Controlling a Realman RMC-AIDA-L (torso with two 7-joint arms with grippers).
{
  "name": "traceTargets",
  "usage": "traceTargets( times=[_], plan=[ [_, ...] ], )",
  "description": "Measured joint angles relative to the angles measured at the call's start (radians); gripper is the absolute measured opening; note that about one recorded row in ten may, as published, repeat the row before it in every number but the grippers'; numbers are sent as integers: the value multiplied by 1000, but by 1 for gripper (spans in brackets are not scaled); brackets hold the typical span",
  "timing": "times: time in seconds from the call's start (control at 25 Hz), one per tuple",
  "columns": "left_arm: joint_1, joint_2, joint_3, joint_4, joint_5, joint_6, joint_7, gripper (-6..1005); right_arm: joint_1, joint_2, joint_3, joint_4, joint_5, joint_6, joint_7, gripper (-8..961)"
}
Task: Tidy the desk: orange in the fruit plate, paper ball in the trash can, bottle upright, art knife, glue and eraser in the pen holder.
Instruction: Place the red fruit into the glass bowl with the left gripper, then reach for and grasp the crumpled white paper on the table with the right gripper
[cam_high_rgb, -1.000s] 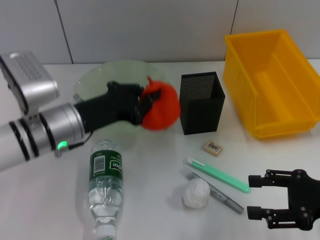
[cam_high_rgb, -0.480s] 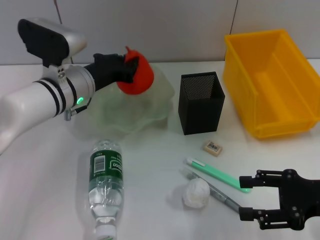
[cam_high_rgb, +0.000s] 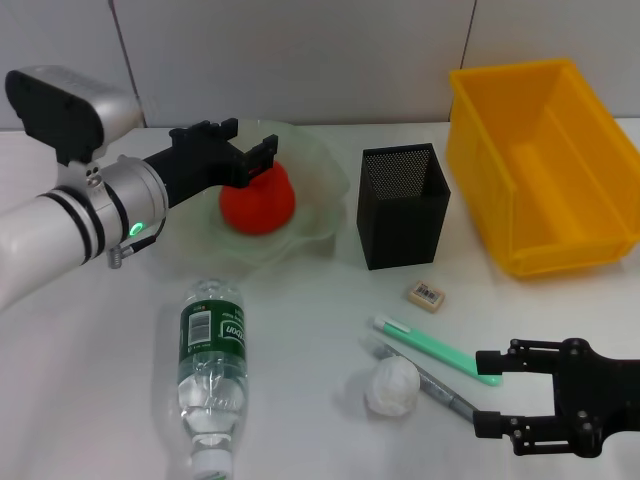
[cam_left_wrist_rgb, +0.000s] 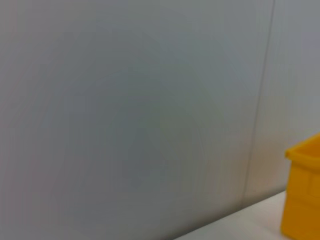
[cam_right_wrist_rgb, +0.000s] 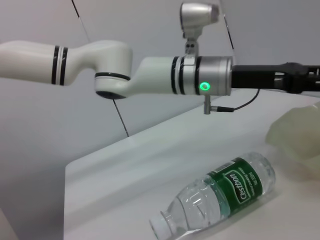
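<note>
The orange (cam_high_rgb: 258, 205) rests inside the fruit plate (cam_high_rgb: 322, 176). My left gripper (cam_high_rgb: 248, 142) hovers open just above and behind it, holding nothing. The bottle (cam_high_rgb: 210, 368) lies on its side near the front left, also visible in the right wrist view as the bottle (cam_right_wrist_rgb: 225, 195). The paper ball (cam_high_rgb: 392, 386) sits at the front centre beside a grey glue pen (cam_high_rgb: 446, 395) and the green art knife (cam_high_rgb: 436, 351). The eraser (cam_high_rgb: 425, 294) lies in front of the pen holder (cam_high_rgb: 402, 205). My right gripper (cam_high_rgb: 482, 391) is open low at the front right, just right of the glue pen's tip.
The yellow trash can (cam_high_rgb: 540, 165) stands at the back right; its corner (cam_left_wrist_rgb: 303, 190) shows in the left wrist view. The left arm (cam_right_wrist_rgb: 165, 75) spans over the table's left side. A wall runs behind the desk.
The left gripper carried the orange from beside the plate up over it, lowered it into the plate and opened. The right gripper shifted slightly left.
</note>
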Motion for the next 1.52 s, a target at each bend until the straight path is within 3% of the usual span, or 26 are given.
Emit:
traceTargets(
  times=[0.12,0.24,0.36,0.4,0.44,0.48,0.52,0.56,0.68,0.8,0.84,1.08,1.16,1.32,1.52],
  plan=[
    [19,1,0,17,-1,28,0,461,1,1,0,-1,1,-7,0,685],
    [72,9,-14,58,0,169,1,548,1,1,4,-5,2,-17,9,685],
    [72,9,-14,58,0,169,1,636,1,-1,13,-7,2,-13,11,684],
    [128,28,-26,90,13,398,7,665,1,-2,13,-8,3,-6,12,683],
    [155,46,-27,93,18,524,7,731,1,-2,13,-8,3,-2,12,683],
    [155,46,-27,93,18,524,7,798,2,-2,13,-11,6,-1,15,683],
    [179,58,-27,96,21,626,5,864,4,-2,13,-23,10,0,29,682],
    [212,76,-28,99,30,718,-5,864,5,-1,11,-31,12,0,39,682],
    [233,88,-28,97,39,774,-16,864,8,-1,6,-61,12,0,81,681],
    [270,106,-31,90,63,849,-35,864,11,0,-12,-158,0,-4,185,680],
    [280,109,-31,90,75,862,-37,864,9,1,-34,-247,-8,1,281,680],
    [310,116,-40,82,158,954,-38,864,37,-3,-63,-456,-42,-3,550,678],
    [312,116,-41,73,182,987,-31,864,65,-5,-121,-598,-112,-5,709,678],
    [312,113,-44,64,248,1039,-17,864,117,-7,-223,-707,-216,-6,865,676],
    [308,112,-56,55,286,1057,-25,864,218,-9,-348,-689,-300,-48,988,675]
  ],
)
